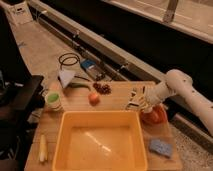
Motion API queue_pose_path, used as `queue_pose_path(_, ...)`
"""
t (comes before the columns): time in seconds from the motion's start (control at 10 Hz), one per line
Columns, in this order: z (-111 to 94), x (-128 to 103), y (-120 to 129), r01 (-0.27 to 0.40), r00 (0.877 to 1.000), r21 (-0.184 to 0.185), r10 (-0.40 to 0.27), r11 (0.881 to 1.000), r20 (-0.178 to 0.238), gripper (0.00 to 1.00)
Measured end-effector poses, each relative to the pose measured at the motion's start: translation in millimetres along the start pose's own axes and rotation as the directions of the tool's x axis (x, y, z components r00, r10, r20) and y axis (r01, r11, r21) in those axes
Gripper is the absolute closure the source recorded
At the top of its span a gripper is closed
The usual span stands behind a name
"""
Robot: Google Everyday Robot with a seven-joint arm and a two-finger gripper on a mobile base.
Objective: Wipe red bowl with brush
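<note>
The small round orange-red glossy bowl (157, 116) sits on the light wooden slatted table (120, 93), near the right edge, just beside the upper right corner of the large yellow-orange rectangular plastic tub (60, 131). The gripper (140, 99) on the white tubular robot arm (186, 91) is positioned at the left rim of the bowl, above the table surface; the arm enters from the right. The small hand brush with a pale whitish head (133, 104) appears at the gripper, just left of the bowl. Whether the gripper is clamped on the brush cannot be told, and contact between brush and bowl cannot be told either. The blue rectangular sponge (160, 147) lies on the table below the bowl, right of the tub. The round orange fruit (94, 98) rests just beyond the far wall of the tub, with a cluster of dark red grapes (103, 88) near it. The green-and-white cup (53, 100) stands upright at the left side of the table. The pale yellow elongated item (42, 148) lies left of the tub. The black looped cable (69, 60) lies on the floor beyond the table.
</note>
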Motion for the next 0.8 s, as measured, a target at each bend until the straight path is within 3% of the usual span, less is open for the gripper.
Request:
queue_pose_path(0.2,1.4,0.9,14.9,-0.022,1.000,-0.010,0.022,1.000,-0.012,1.00)
queue_pose_path(0.5,-19.9,29.1,24.1,-0.071,0.996,0.003,0.071,0.997,-0.049,1.00)
queue_pose_path(0.8,-32.3,43.5,13.5,-0.074,0.995,0.012,0.074,0.997,-0.072,1.00)
